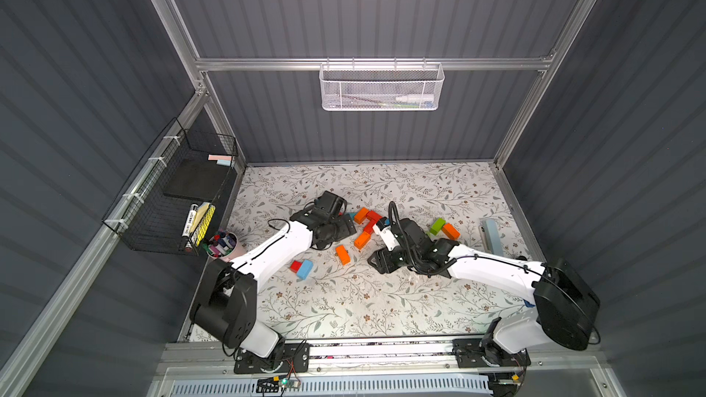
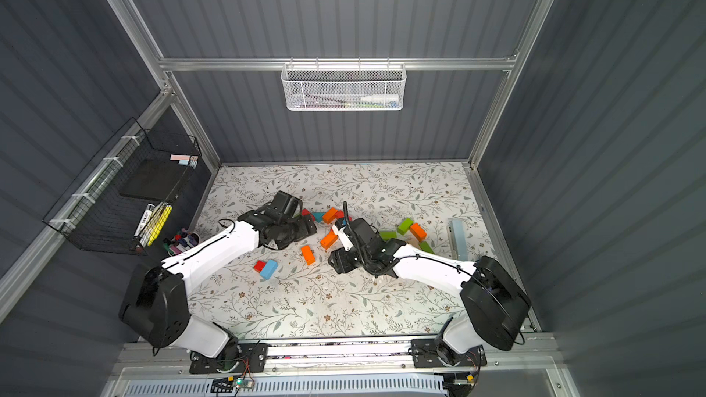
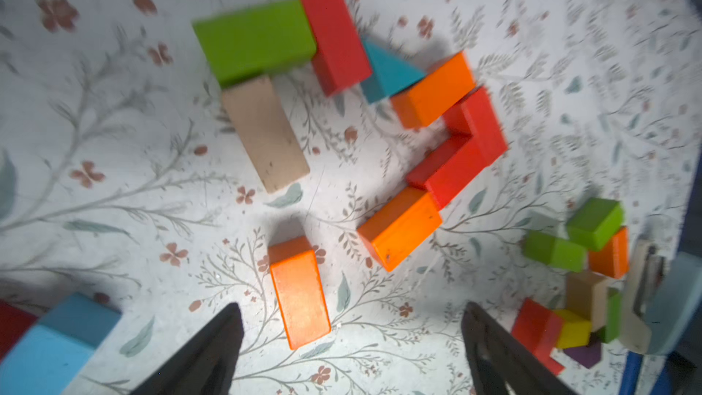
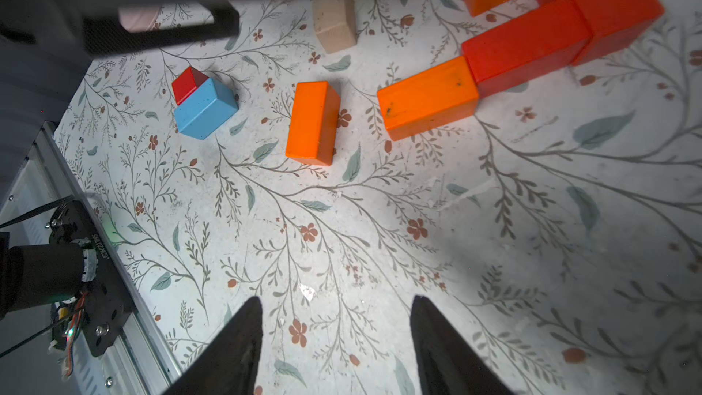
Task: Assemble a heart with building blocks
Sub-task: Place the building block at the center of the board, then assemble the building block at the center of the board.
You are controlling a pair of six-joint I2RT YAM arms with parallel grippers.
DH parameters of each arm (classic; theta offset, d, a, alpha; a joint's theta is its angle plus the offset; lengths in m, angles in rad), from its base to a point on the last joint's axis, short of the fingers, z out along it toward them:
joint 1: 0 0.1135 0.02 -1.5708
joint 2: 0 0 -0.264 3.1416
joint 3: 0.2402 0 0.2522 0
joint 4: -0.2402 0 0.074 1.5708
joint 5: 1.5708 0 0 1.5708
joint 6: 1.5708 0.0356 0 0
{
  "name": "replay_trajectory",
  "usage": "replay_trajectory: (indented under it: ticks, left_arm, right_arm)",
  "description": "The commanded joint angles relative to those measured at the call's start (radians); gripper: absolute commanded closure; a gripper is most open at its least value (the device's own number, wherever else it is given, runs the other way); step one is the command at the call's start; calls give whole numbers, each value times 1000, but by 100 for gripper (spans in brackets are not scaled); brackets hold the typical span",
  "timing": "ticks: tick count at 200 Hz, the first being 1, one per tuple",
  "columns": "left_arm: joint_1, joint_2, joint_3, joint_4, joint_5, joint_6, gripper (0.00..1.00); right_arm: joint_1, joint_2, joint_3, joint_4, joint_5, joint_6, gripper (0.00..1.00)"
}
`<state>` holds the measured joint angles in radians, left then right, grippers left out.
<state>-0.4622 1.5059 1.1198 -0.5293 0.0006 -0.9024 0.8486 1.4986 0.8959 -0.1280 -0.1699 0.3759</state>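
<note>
The only writing I find is a black-on-white label on a marker (image 1: 190, 223) in the black wire basket (image 1: 168, 192) on the left wall, too small to read. None of the building blocks carries a mark.

My left pincer (image 3: 351, 305) is spread wide and grips nothing. An orange brick (image 3: 300, 290) lies flat on the surface (image 1: 344, 307) just ahead of the gap, touching neither finger. My right pincer (image 4: 336, 299) is also spread and empty, over bare floral print.

Near the middle of the surface the blocks run in a bent chain: orange block (image 3: 399, 227), two red blocks (image 3: 444, 172), another orange block (image 3: 433, 89), a teal wedge (image 3: 391, 70), a red brick (image 3: 334, 36), a green brick (image 3: 254, 39) and a tan brick (image 3: 266, 131). Toward the left edge a blue brick (image 4: 205, 108) touches a red cube (image 4: 188, 83). A loose heap (image 1: 443, 229) lies toward the right edge.

In both top views my left wrist hides the green and tan bricks, and my right arm covers part of the heap. A cup of pens (image 1: 222, 244) stands at the left edge.
</note>
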Motion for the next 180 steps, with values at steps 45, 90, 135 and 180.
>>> replay_trajectory:
  ticks: [45, 90, 135, 180]
  left_arm:
    - [175, -152, 82, -210, -150, 453, 1]
    - [175, -271, 19, -197, -245, 548, 1]
    - [175, -435, -106, -115, -269, 611, 1]
    - [175, -459, -156, -102, -319, 622, 1]
  right_arm:
    - [92, 211, 195, 33, 106, 53, 37]
    - [137, 379, 366, -54, 194, 63, 40]
    - [163, 493, 483, -157, 284, 32, 43]
    - [164, 568, 546, -192, 294, -6, 45]
